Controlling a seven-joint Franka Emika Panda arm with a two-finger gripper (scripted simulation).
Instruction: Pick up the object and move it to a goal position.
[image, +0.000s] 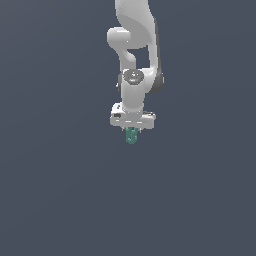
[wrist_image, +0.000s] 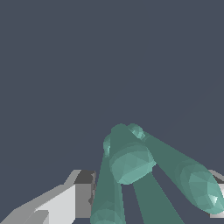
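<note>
The object (image: 131, 135) is a tiny teal-green forked piece. In the exterior view it hangs just under the white gripper (image: 132, 131), at the middle of the picture. The fingers are hidden by the hand and the piece there. In the wrist view the object (wrist_image: 131, 162) fills the near field, with several teal prongs spreading out. It sits between a grey-white finger (wrist_image: 78, 197) on one side and a sliver of the other finger (wrist_image: 217, 192). The gripper (wrist_image: 148, 197) looks shut on the object.
A plain dark grey-blue ground (image: 60, 190) fills both views. The white arm (image: 135, 35) rises above the gripper to the picture's upper edge. No other object shows.
</note>
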